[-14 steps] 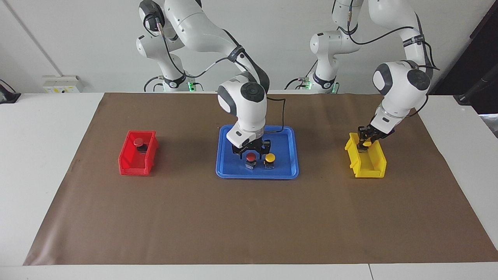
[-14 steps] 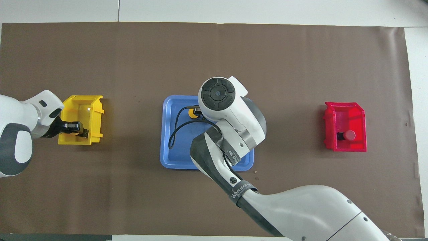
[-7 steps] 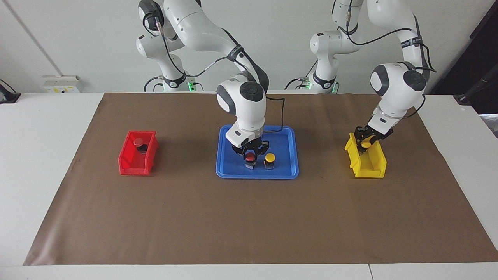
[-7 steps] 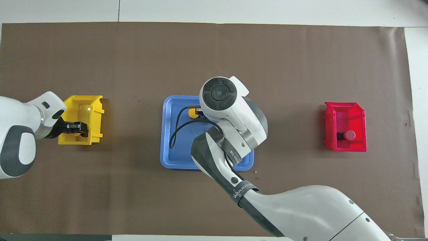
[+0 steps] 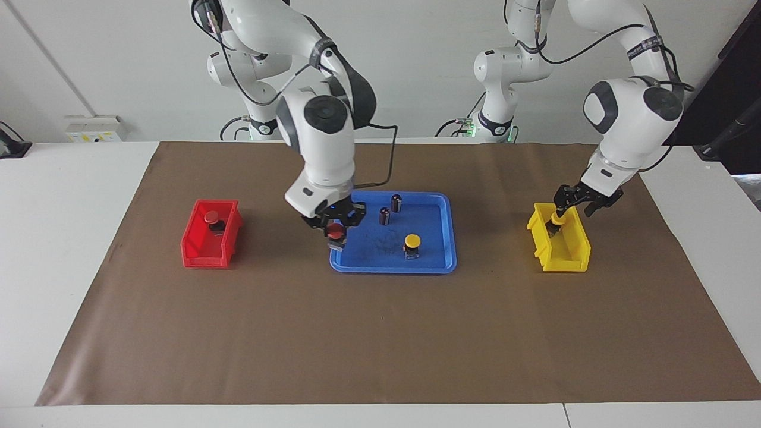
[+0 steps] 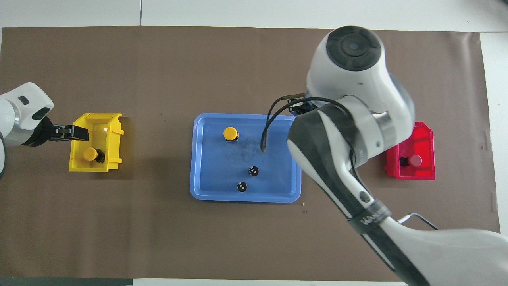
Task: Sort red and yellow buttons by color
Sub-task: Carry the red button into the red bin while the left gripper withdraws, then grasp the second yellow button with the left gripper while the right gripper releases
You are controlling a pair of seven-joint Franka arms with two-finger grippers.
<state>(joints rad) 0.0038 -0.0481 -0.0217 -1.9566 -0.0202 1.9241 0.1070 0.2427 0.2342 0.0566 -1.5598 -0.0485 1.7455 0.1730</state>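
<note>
Over blue tray [image 5: 443, 261] edge: right pincer [image 5: 335, 229], now lifted, clamped on red button [image 5: 335, 231], red bin [image 5: 209, 252] next. Left pincer [image 5: 579, 199] apart, risen; yellow button [image 6: 90, 154] dropped in yellow bin [image 6: 115, 137].

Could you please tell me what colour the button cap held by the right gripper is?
Red. The button in the right gripper shows best in the facing view.

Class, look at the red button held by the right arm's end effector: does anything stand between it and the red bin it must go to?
Nothing visible does. The right end effector holds the red button over the blue tray's edge; only bare brown mat lies between it and the red bin.
</note>
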